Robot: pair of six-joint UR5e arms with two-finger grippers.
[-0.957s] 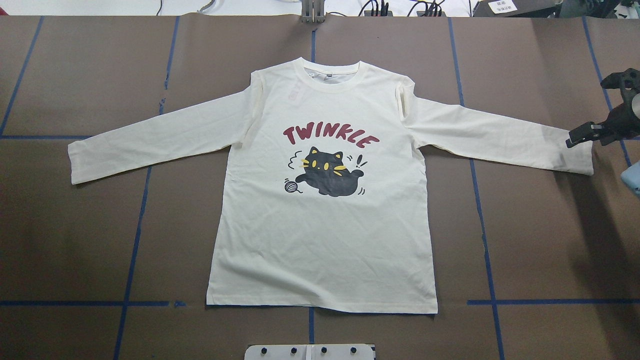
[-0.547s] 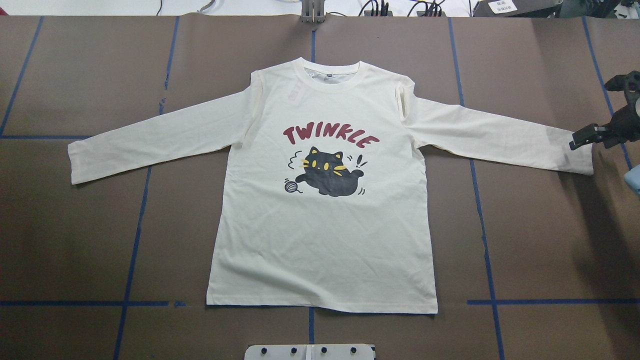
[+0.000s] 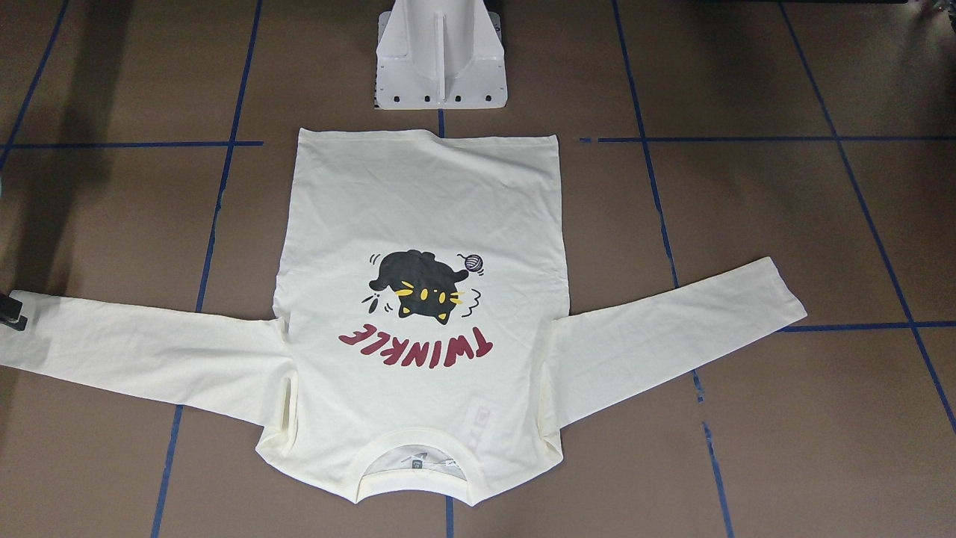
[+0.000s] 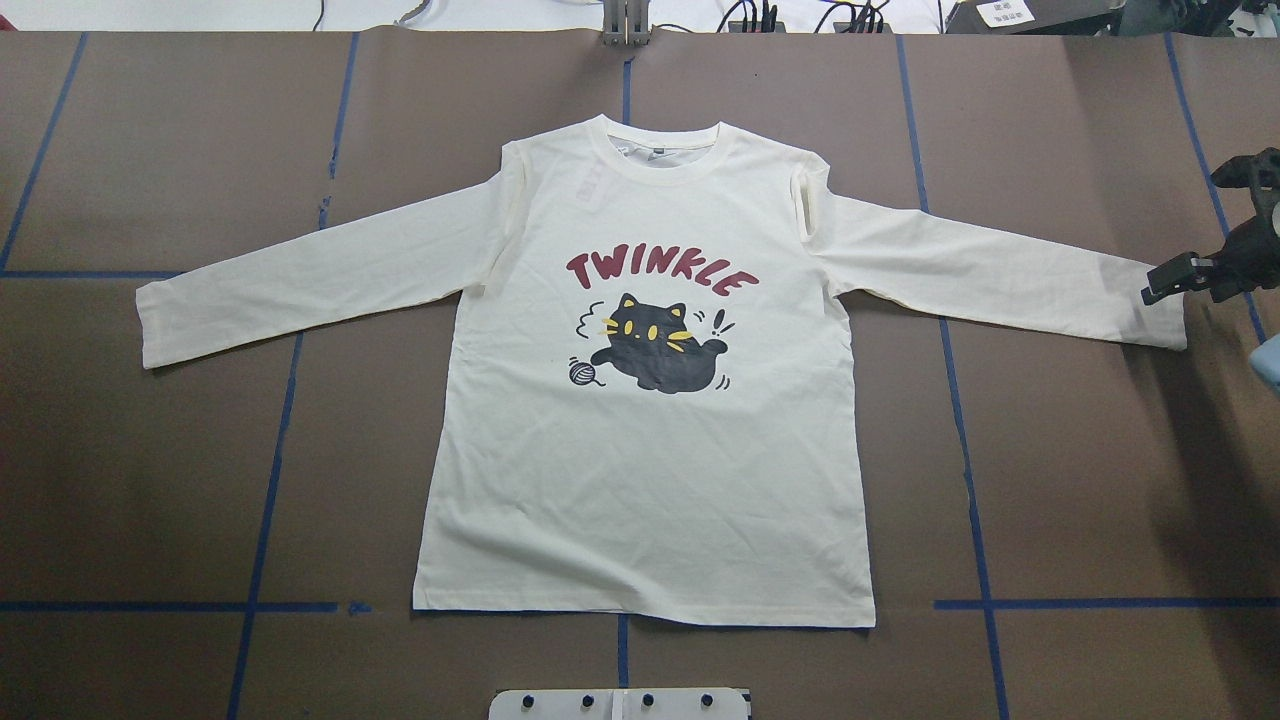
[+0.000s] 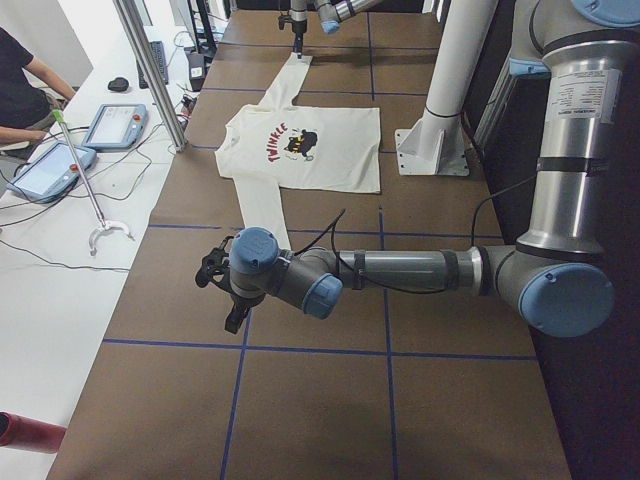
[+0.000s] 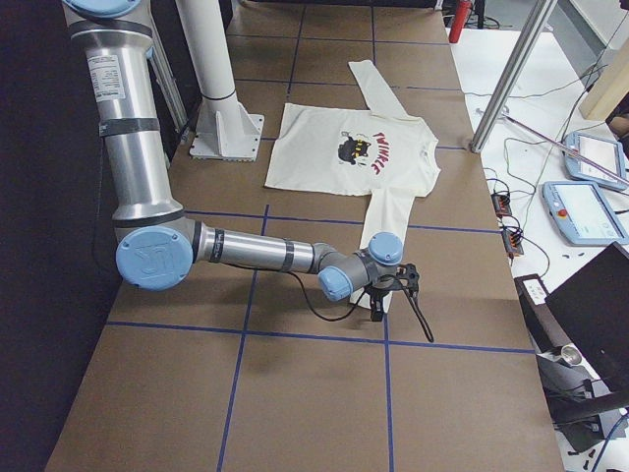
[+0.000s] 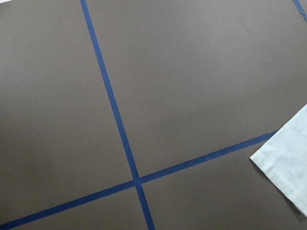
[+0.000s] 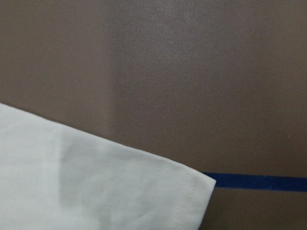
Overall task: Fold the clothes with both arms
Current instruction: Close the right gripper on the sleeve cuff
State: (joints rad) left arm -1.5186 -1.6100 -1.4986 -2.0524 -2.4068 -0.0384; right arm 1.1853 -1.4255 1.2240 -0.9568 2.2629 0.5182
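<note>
The cream-white shirt (image 4: 640, 480) lies flat with its print up, the black cat and red "TWINKLE" facing the ceiling and both sleeves spread out. My right gripper (image 4: 1165, 283) hovers at the outer end of the right sleeve cuff (image 4: 1130, 305), its fingers apart and holding nothing. The right wrist view shows only that cuff (image 8: 96, 182) on the brown table. My left gripper (image 5: 225, 290) hangs past the left sleeve cuff (image 4: 165, 320) and shows only in the exterior left view, open and empty. A cuff corner (image 7: 288, 163) edges into the left wrist view.
The white pedestal base (image 3: 441, 67) stands at the table's near edge, just behind the shirt's hem. Blue tape lines (image 4: 270, 480) cross the brown surface. Beside the table, a side bench carries teach pendants (image 5: 115, 125), cables and a metal post (image 5: 150, 70), and a person's arm (image 5: 20, 80) reaches over it.
My right gripper has drifted a little to the right, still at the cuff's end. The shirt has not moved.
</note>
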